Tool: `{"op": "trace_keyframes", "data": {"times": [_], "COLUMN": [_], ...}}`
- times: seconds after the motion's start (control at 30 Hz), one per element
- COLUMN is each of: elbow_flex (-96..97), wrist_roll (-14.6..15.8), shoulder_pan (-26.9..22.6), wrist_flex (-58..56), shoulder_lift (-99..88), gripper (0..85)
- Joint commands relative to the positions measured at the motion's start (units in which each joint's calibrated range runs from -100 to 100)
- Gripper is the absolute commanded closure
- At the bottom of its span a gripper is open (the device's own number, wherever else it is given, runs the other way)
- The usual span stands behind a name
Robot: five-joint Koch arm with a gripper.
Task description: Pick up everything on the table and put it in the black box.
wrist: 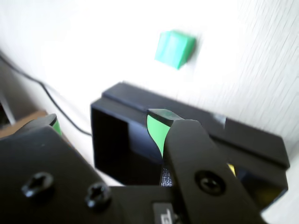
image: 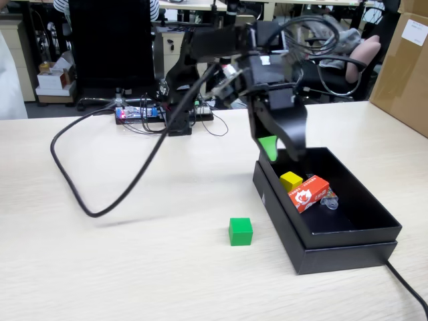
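I see my gripper (image: 275, 150) spread open, empty, above the matte black cardboard box (image: 348, 231); red carton's (image: 308, 192) print unreadable; only my fixed view shows it.

Arm bent forward, pincer (image: 275, 151) pointing down, fingers parted

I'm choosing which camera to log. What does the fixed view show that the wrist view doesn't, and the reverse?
Only the fixed view shows the red carton lying in the black box beside the yellow cube, the whole arm, the loose black cable and the circuit board on the table. Only the wrist view shows the gripper's screws close up. Both show the green cube on the table outside the box, the box, and the gripper's green pads.
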State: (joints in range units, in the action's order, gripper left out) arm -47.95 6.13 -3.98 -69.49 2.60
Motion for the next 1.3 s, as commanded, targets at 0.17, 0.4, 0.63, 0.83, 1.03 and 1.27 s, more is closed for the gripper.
{"op": "trace_keyframes", "data": {"times": [0.17, 0.4, 0.63, 0.83, 1.03, 1.27], "elbow_flex": [-3.1, 6.5, 9.4, 5.4, 3.0, 3.0], "wrist_roll": [-1.5, -0.8, 1.4, 1.9, 1.9, 1.9], "shoulder_pan": [3.6, 2.6, 2.2, 2.6, 2.6, 2.3], "wrist_flex": [4.0, 5.9, 5.9, 5.3, 5.1, 5.2], "shoulder_lift": [7.9, 11.5, 12.3, 16.2, 20.0, 22.0], "gripper": [42.8, 38.7, 37.8, 38.4, 38.4, 46.8]}}
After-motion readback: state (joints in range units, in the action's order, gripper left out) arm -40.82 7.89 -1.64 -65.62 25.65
